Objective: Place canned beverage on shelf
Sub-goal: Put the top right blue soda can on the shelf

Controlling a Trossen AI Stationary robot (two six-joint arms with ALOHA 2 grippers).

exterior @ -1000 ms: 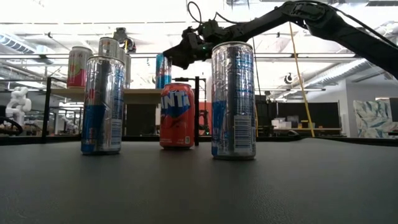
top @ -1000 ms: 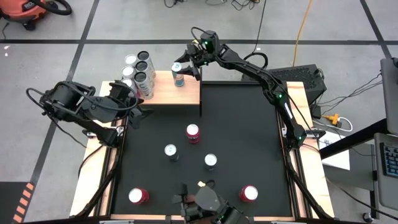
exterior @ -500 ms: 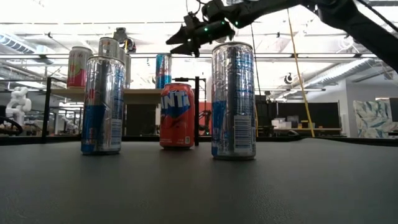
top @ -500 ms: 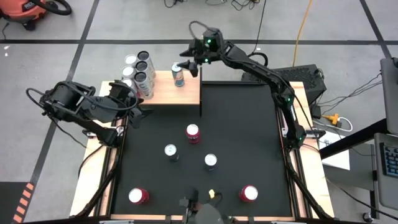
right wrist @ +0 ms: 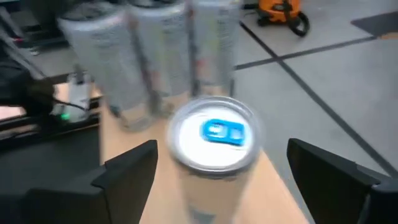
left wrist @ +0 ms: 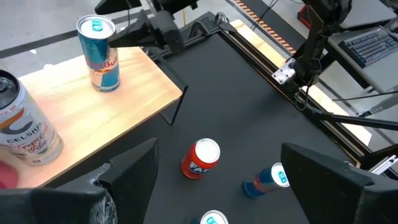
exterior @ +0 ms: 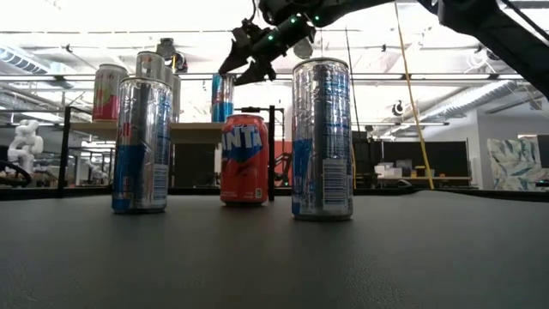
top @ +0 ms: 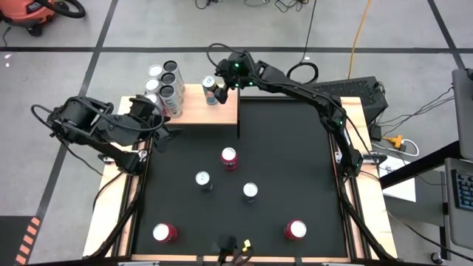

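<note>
A blue and silver canned beverage (top: 211,90) stands upright on its base near the far right corner of the pale wood shelf (top: 199,112). It also shows in the right wrist view (right wrist: 214,134) and the left wrist view (left wrist: 98,53). My right gripper (top: 224,80) hovers open just above and to the right of it, a finger on either side of the can's top (right wrist: 134,165), without touching. In the low view my right gripper (exterior: 249,53) is above the can (exterior: 223,96). My left gripper (top: 164,127) waits open off the shelf's left end.
Several tall cans (top: 164,85) crowd the shelf's left end, a white one (left wrist: 25,130) close to my left gripper. On the black mat stand a red can (top: 229,157), two silver-blue cans (top: 203,179) (top: 251,191) and two red ones near the front (top: 164,233) (top: 295,230).
My right gripper has risen from beside the can's top, then swung toward the table's left and turned, so it now looks down over the can. The can has stayed upright on the shelf.
</note>
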